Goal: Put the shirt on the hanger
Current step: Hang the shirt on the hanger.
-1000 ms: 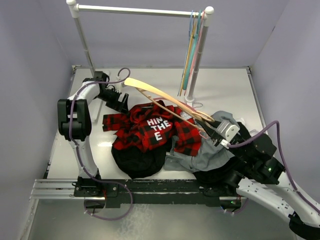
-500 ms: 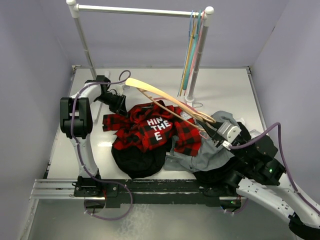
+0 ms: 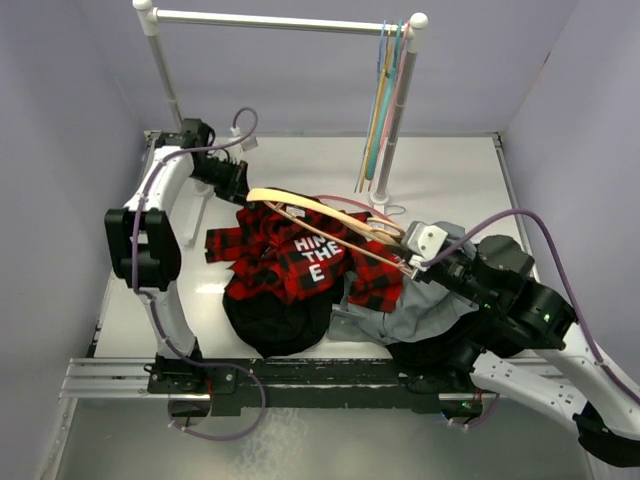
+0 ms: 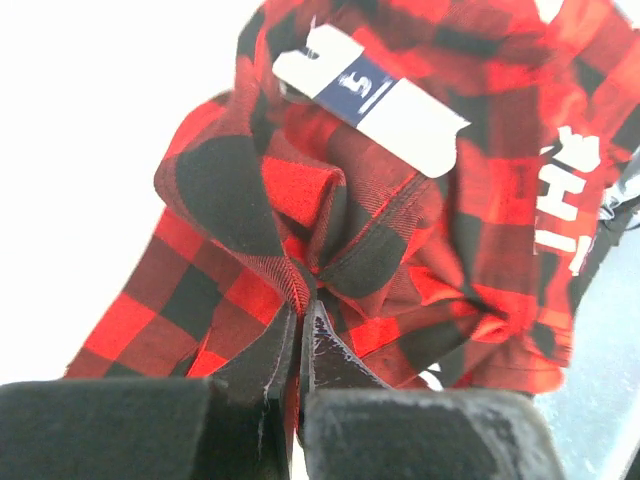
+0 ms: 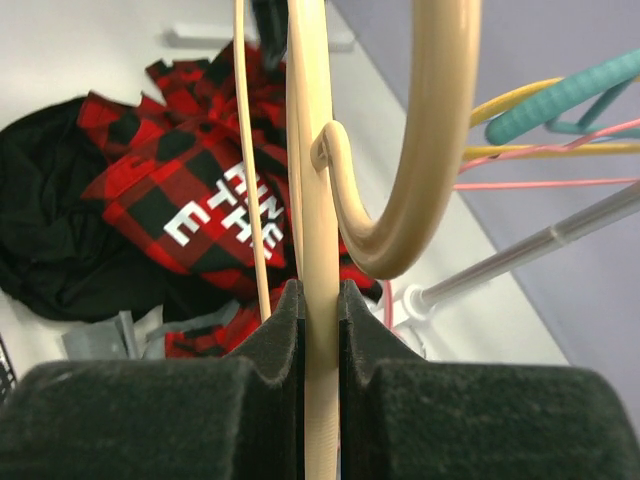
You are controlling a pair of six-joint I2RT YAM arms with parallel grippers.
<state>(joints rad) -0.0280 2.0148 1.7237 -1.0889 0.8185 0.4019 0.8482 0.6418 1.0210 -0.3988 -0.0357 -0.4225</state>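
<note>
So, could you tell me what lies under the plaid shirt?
A black garment shows under its near edge, a grey garment at its right side; how far either runs beneath the shirt is covered.

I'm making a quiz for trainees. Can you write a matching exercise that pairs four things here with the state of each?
1. shirt
2. hanger
3. spare hangers
4. black garment

A. hung on the rack
B. held in the right gripper
C. partly under the shirt
D. pinched by the left gripper

Pairs: 1-D, 2-B, 3-A, 4-C
</note>
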